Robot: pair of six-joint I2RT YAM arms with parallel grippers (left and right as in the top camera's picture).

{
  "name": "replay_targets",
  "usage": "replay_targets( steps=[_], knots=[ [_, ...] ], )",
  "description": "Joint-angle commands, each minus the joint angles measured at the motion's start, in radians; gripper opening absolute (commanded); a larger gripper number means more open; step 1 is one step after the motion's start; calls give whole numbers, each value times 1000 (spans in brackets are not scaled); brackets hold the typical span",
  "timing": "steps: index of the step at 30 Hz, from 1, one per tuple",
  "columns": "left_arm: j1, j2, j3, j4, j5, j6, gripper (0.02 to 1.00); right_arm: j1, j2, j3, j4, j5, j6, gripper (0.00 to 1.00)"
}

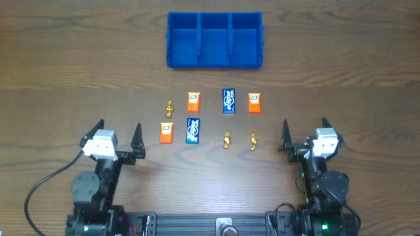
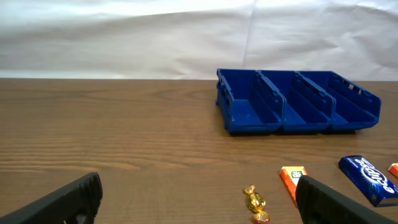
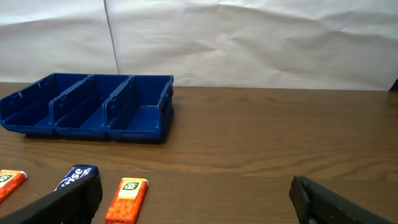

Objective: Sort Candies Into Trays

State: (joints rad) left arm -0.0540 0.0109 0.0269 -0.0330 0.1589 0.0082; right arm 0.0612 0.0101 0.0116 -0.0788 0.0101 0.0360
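Note:
A blue tray [image 1: 214, 63] with three compartments stands at the back middle of the table, also seen as tray [image 2: 252, 127] and tray [image 3: 138, 133]. In front of it lie two rows of candies: a gold one [image 1: 169, 109], orange packs [image 1: 193, 101] [image 1: 254, 102] and a blue bar [image 1: 228, 101] behind; an orange pack [image 1: 167, 132], a blue bar [image 1: 193, 130] and two gold ones [image 1: 227, 140] [image 1: 253, 139] in front. My left gripper [image 1: 118, 134] stands open left of the candies, my right gripper [image 1: 306, 131] open to their right. Both hold nothing.
The left wrist view shows a gold candy [image 2: 255, 204], an orange pack [image 2: 292, 180] and a blue bar [image 2: 367, 178] close ahead. The right wrist view shows an orange pack [image 3: 127, 199] and a blue bar [image 3: 76, 177]. A white backdrop rises behind the wooden table.

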Motion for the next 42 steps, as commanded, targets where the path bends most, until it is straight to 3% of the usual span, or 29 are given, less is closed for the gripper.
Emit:
replay_targets(
  steps=[1, 24, 31, 37, 42],
  knots=[
    [3, -6, -22, -29, 18, 14, 996, 0, -7, -4, -5, -12, -11, 998],
    [1, 26, 16, -24, 7, 8, 998, 0, -7, -4, -5, -12, -11, 998],
    [-44, 462, 462, -237, 116, -31, 998, 0, -7, -4, -5, -12, -11, 998],
    [-109, 890, 756, -463, 111, -69, 1000, 0, -7, -4, -5, -12, -11, 998],
    [-172, 1205, 825, -547, 77, -142, 998, 0, -7, -4, -5, -12, -11, 998]
  ],
)
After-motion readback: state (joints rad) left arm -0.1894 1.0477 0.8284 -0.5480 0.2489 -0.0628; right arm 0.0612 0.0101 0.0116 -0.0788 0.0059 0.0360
